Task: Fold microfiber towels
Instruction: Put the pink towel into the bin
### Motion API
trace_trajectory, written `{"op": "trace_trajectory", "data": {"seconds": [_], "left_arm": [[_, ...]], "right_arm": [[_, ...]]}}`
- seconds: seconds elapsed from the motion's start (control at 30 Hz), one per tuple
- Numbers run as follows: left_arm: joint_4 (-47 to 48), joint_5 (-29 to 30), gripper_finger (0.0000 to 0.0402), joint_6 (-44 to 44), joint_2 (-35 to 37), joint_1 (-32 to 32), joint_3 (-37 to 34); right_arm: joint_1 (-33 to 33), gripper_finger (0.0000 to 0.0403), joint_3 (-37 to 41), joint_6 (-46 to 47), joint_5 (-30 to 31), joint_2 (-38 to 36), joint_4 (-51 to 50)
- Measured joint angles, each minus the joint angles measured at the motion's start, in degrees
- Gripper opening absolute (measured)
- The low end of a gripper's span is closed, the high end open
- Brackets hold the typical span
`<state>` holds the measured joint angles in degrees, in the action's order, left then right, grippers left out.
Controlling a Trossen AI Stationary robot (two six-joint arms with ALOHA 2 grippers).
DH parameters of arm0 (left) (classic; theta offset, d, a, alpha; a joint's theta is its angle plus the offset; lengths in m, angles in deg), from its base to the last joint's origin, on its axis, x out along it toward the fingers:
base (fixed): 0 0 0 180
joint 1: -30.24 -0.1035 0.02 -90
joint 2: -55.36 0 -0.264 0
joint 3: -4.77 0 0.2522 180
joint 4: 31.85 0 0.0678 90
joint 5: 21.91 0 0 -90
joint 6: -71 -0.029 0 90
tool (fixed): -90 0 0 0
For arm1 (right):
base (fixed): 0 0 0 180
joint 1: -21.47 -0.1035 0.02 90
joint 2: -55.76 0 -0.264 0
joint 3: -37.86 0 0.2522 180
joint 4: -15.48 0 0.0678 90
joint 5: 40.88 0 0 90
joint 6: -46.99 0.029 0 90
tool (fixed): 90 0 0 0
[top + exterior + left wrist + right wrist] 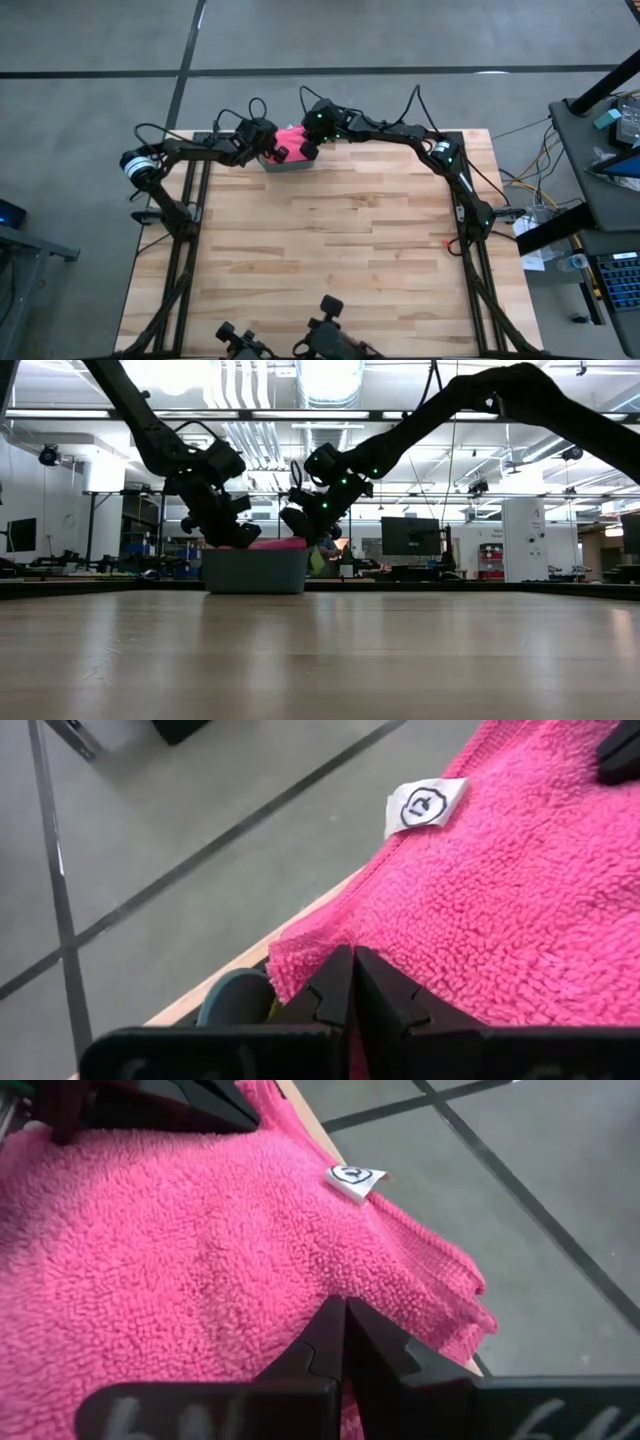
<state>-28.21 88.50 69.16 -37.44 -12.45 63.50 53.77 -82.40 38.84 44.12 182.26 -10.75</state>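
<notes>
Both arms are bent inward at the high view's upper centre, the left gripper and right gripper closed, both holding one pink towel in one bin.

Showing bright pink: the microfiber towel, its fuzzy looped pile carrying a small white tag printed with a black round emblem. Sitting grey-teal beneath it: the plastic bin. Looking pale blond, in butcher-block strips of mixed light tones: the wooden surface. Appearing black: left gripper and right gripper, with green lights glowing on the right arm. Running grey with dark seam lines: the floor.
</notes>
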Motion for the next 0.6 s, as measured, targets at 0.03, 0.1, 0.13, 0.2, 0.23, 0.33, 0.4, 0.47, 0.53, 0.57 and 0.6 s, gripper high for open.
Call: {"op": "trace_trajectory", "data": {"seconds": [0.03,0.1,0.13,0.2,0.23,0.33,0.4,0.47,0.53,0.57,0.6], "left_arm": [[0.07,0.00,0.0000,-0.10,0.08,0.00,0.02],[0.56,0.00,0.0000,-0.47,0.82,0.00,0.11],[0.77,0.00,0.0000,-0.50,1.59,0.00,0.11],[0.65,0.00,0.0000,-0.69,3.53,0.00,0.06],[0.91,0.02,0.0000,-1.34,4.63,0.00,0.02],[3.75,-0.01,0.0000,-2.60,8.63,0.03,-0.02],[6.52,-1.03,0.0000,-3.27,11.67,0.04,-0.04],[9.16,-4.04,0.0000,-4.06,14.20,0.17,-0.15],[12.28,-8.88,0.0000,-5.52,16.06,0.37,-0.36],[13.59,-11.78,0.0000,-6.25,16.53,0.44,-0.37],[14.66,-14.43,0.0000,-6.63,16.75,0.48,-0.42]], "right_arm": [[0.00,0.0009,0.00,0.20,0.02,-0.06,-0.02],[0.00,0.0009,0.00,0.64,0.37,-0.58,-0.32],[0.00,0.0009,0.00,0.64,0.44,-0.92,-0.72],[-0.02,0.0009,-0.16,0.63,0.49,-1.76,-1.46],[-0.05,0.0009,-0.33,0.64,0.51,-2.27,-1.84],[-0.31,0.0009,-0.72,0.66,0.50,-3.77,-3.09],[-0.73,0.0009,-0.72,0.64,0.45,-4.96,-4.15],[-1.25,0.0009,-0.72,0.64,-0.63,-5.78,-4.94],[-1.80,0.0009,-0.72,0.66,-3.36,-6.04,-6.15],[-2.08,0.0009,-0.64,0.64,-4.83,-6.04,-6.22],[-2.44,0.0009,-0.34,0.64,-6.07,-6.04,-6.30]]}}
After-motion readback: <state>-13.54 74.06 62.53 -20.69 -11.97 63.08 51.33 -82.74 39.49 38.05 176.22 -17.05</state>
